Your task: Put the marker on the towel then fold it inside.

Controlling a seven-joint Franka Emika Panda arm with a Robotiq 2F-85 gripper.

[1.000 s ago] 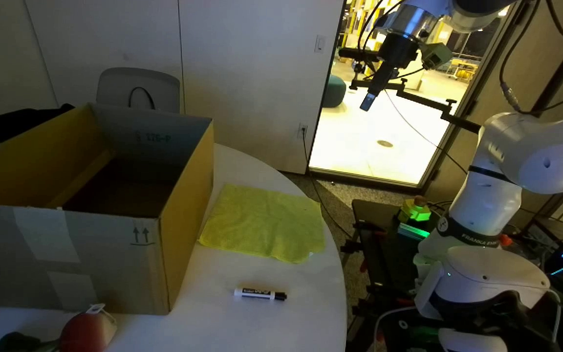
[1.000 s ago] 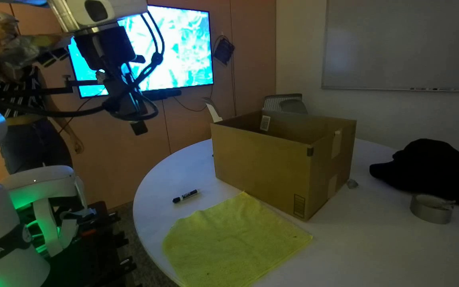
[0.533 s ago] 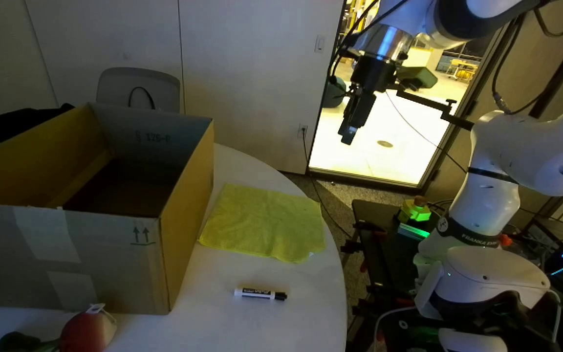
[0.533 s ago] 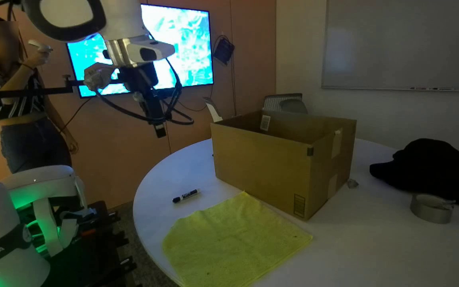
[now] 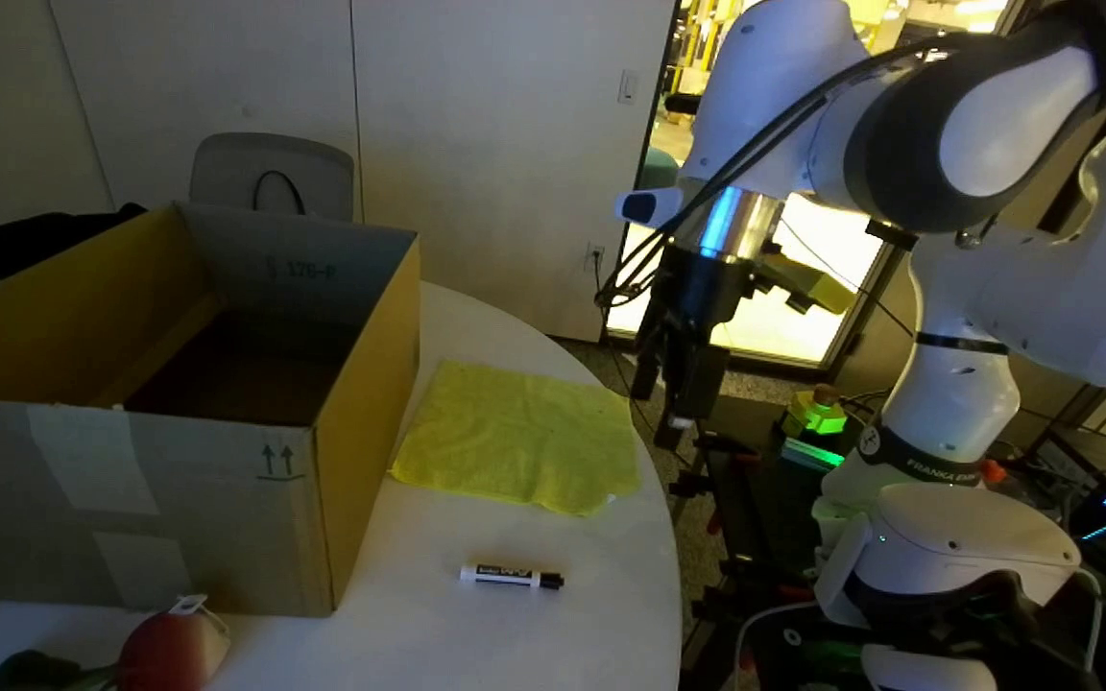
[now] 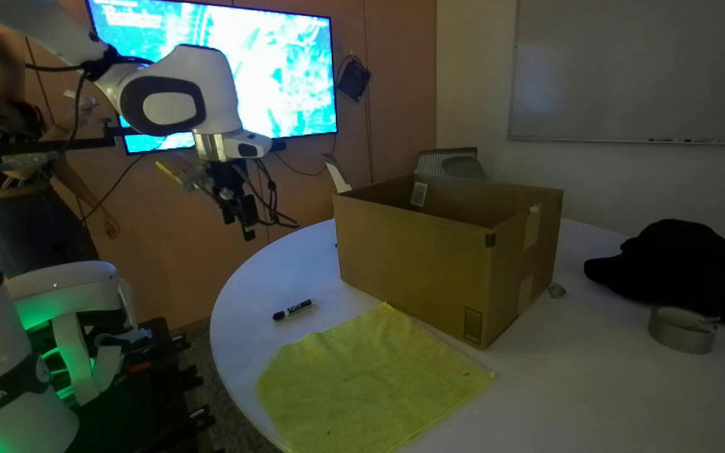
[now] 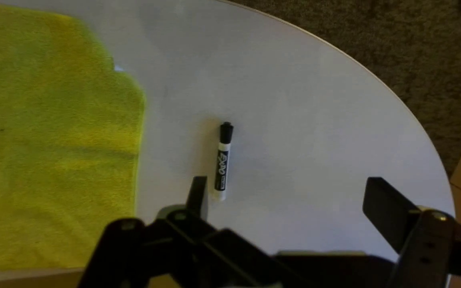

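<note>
The marker (image 5: 512, 577), black and white with a black cap, lies on the white table beside the towel, apart from it; it also shows in an exterior view (image 6: 293, 309) and in the wrist view (image 7: 223, 164). The yellow-green towel (image 5: 524, 437) lies spread flat and slightly wrinkled, also in an exterior view (image 6: 369, 384) and at the left of the wrist view (image 7: 54, 152). My gripper (image 7: 286, 180) is open and empty, pointing down, well above the table. In the wrist view the marker shows near the left finger. Both exterior views show the gripper (image 5: 659, 413) (image 6: 240, 226) raised near the table's edge.
A large open cardboard box (image 5: 131, 499) (image 6: 413, 264) stands on the round table (image 5: 515, 643) beside the towel. A red object (image 5: 174, 653) lies in front of the box. A tape roll (image 6: 681, 330) and black cloth (image 6: 683, 270) lie beyond it. A person (image 6: 22, 176) stands behind the arm.
The arm has swung and lowered the gripper towards the table, and the gripper now points more steeply down. The marker, towel and box have not moved.
</note>
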